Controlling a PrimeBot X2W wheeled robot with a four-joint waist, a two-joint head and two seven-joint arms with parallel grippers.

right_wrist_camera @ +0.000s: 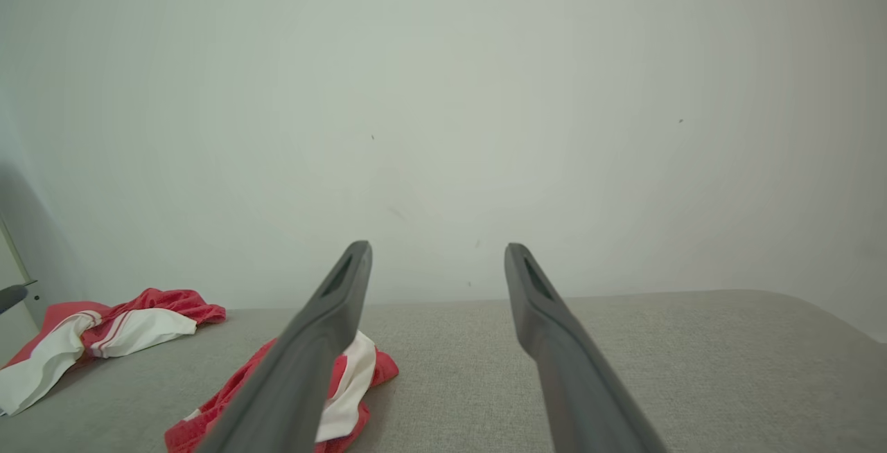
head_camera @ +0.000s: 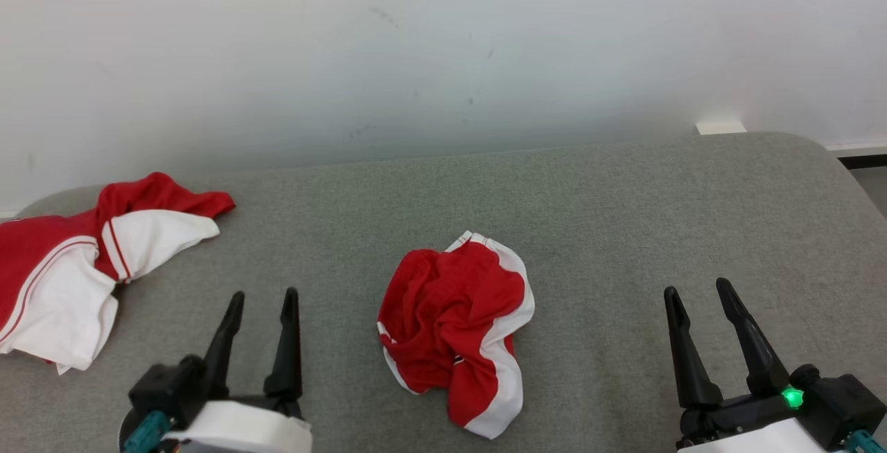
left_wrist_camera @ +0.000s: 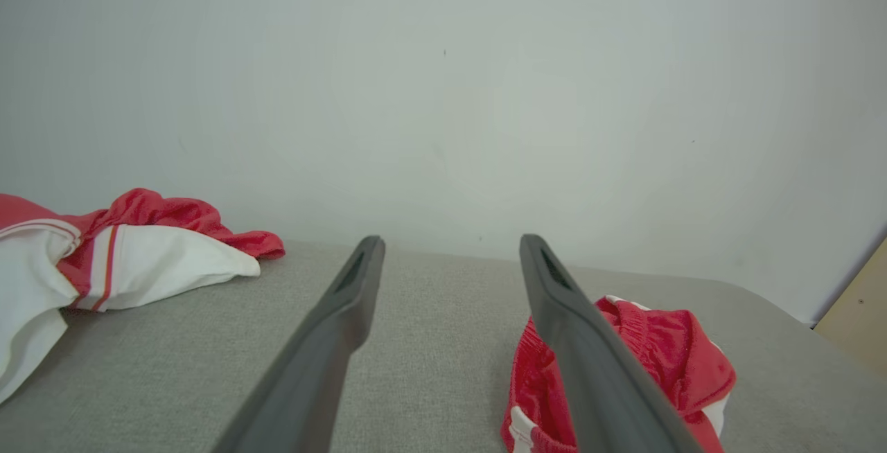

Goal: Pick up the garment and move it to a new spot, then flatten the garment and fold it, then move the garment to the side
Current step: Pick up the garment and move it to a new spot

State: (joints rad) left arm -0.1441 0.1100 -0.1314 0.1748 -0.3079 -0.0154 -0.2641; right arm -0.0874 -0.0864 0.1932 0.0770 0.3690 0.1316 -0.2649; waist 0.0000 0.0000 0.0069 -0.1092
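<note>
Grey cushion (head_camera: 624, 231) is bearing the garment (head_camera: 454, 332) between our left gripper (head_camera: 264, 294) and right gripper (head_camera: 696, 287), both gaping empty. We are risking pinching bunched layers together.

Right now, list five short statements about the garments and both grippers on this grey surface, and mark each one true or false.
1. The middle garment lies on the grey surface between the left gripper and the right gripper. True.
2. The left gripper holds the middle garment. False: it is open and clear of the cloth.
3. A second garment, red and white, lies at the far left. True.
4. The middle garment is folded flat. False: it is crumpled in a heap.
5. The right gripper is shut. False: it is open, with nothing between its fingers.
</note>
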